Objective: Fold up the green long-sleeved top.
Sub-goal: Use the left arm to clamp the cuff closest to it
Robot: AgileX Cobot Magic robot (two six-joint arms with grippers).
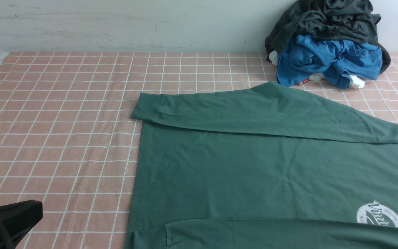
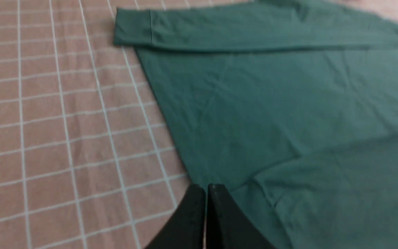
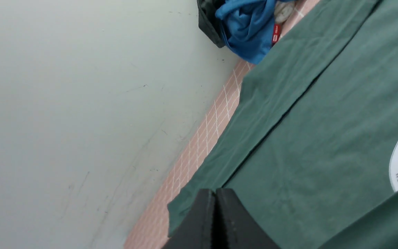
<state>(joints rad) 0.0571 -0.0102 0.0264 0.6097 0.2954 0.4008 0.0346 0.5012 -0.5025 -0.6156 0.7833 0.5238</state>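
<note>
Left wrist view shows my left gripper (image 2: 206,188) with its two black fingers pressed flat together, only a thin seam between them and nothing caught in it. It is over the pink checked cloth (image 2: 64,138), to the left of the green long-sleeved top (image 2: 271,103).

Right wrist view shows my right gripper (image 3: 215,192) closed the same way, finger against finger and holding nothing. This camera is tipped sharply, so the pale wall (image 3: 64,103) fills much of it, with the top below the fingers.

In the front view the top lies flat on the checked cloth, filling the near right part. One sleeve (image 1: 254,110) is folded across the body along its far edge, cuff toward my left, and the other crosses along the near edge. Only a black part of my left arm (image 1: 12,221) shows there, at the near left corner; my right arm is out of that picture.

The round white logo (image 1: 380,214) appears in the front and right wrist views, not the left. A blue garment (image 1: 327,58) and a charcoal garment (image 1: 327,17) are heaped at the far right against the wall.
</note>
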